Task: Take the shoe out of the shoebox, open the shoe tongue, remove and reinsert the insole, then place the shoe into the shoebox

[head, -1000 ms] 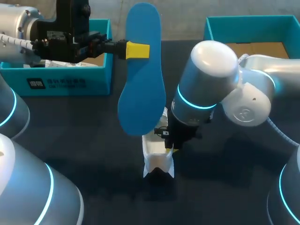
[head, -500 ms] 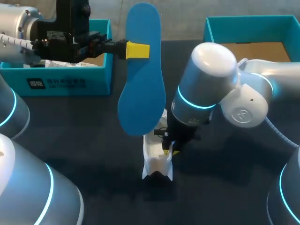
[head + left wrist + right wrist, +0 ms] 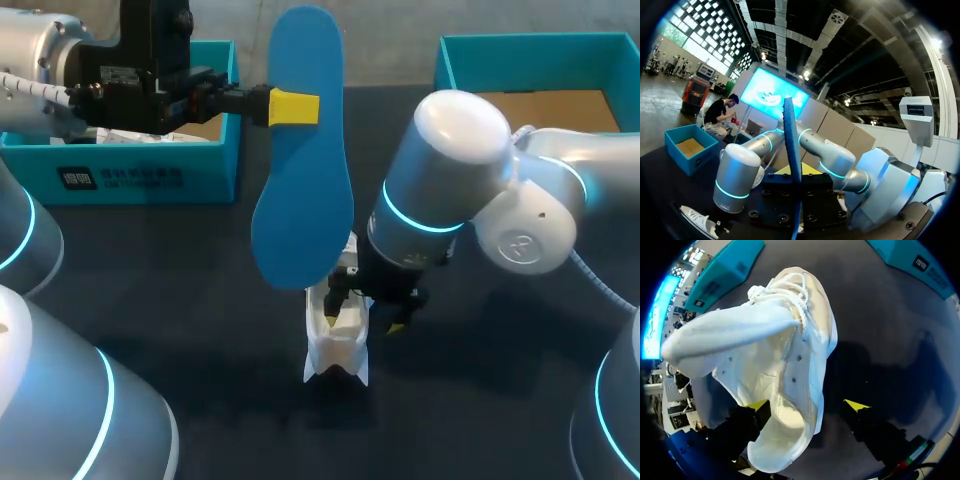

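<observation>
Left pincer (image 3: pixel 293 107) is pinching the blue insole (image 3: pixel 300 190) above the white sneaker (image 3: pixel 785 340), right pincer (image 3: pixel 806 404) hanging spread around its heel: unbraced, the sneaker could skid during reinsertion.

Noted blue insole (image 3: pixel 790 145) edge-on and upright, clamped from both sides between the yellow-tipped fingers of left gripper (image 3: pixel 796 172) and rising well above the black finger blocks. Ahead of and below the gripper, to one side of the insole: white shoe (image 3: pixel 699 217) lying on dark table (image 3: pixel 665 180), with right arm (image 3: pixel 737 172), silver with a cyan ring, standing just above and beside it, its gripper hidden. Farther off past that arm: open teal shoebox (image 3: pixel 700 159), brown base showing, apart from the shoe.
</observation>
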